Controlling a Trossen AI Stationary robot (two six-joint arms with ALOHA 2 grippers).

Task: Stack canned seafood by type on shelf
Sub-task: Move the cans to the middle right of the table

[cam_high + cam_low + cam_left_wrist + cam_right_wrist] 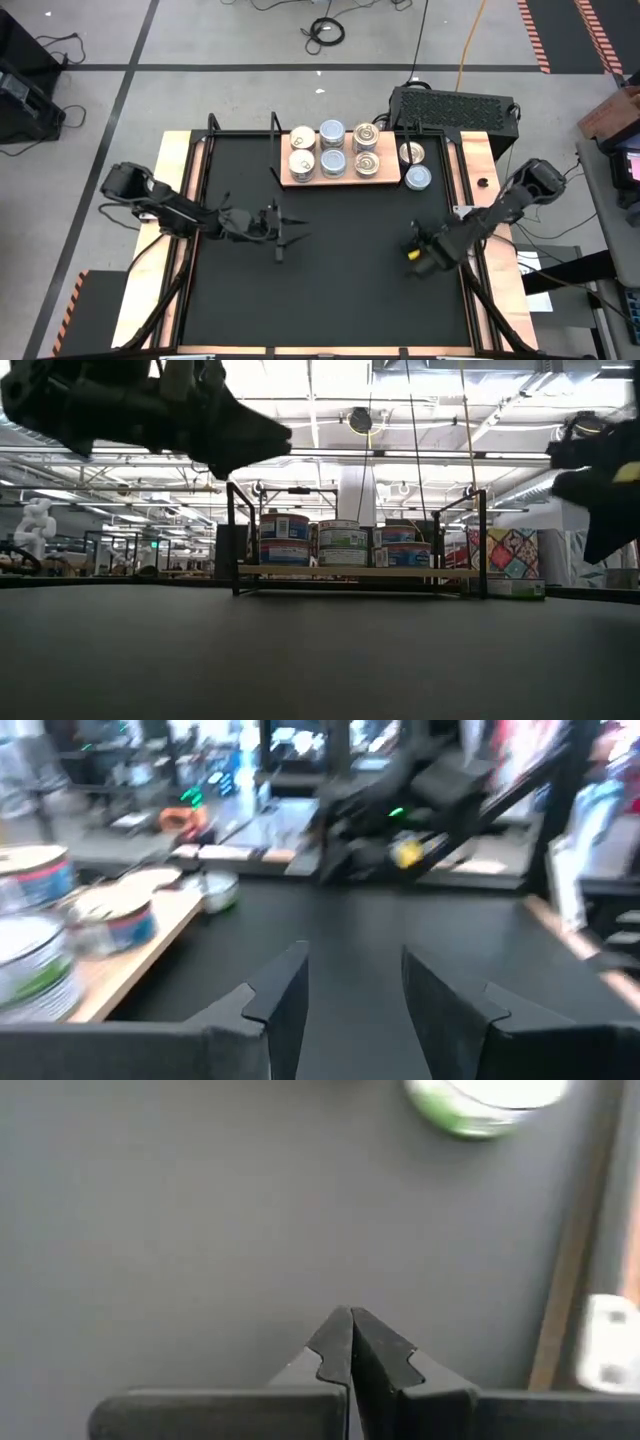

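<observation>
- Six tins [332,148] stand on the shelf [340,178] at the far edge of the table [330,290], set in two rows of three; from table height some look stacked two high
- Two more tins wait off the board, just beside its right end toward the far right corner: a goldish one [411,153] and a pale one [419,178], close together but apart
- The left gripper [281,236] hangs over the middle of the table, left of centre, its fingers [285,1000] narrowly parted and holding nothing
- The right gripper [418,252] hovers near the right edge, about halfway down the table, fingers [350,1345] pressed together and empty; a green-banded tin [480,1102] shows ahead of it in its wrist view
- Judged from the layout, the step in hand is fetching one of the two loose tins, and the right arm is the nearer one for it
- To do it well, that gripper would need to spread its fingers before coming down, drop square over the pale tin and close across the rim without nudging its goldish neighbour
- The label should be matched to a column already on the shelf, and the tin set down flat and centred so the stack does not lean
- The black post [483,540] at the shelf's right end is worth clearing on the way in
- The left arm is best kept back from the board
</observation>
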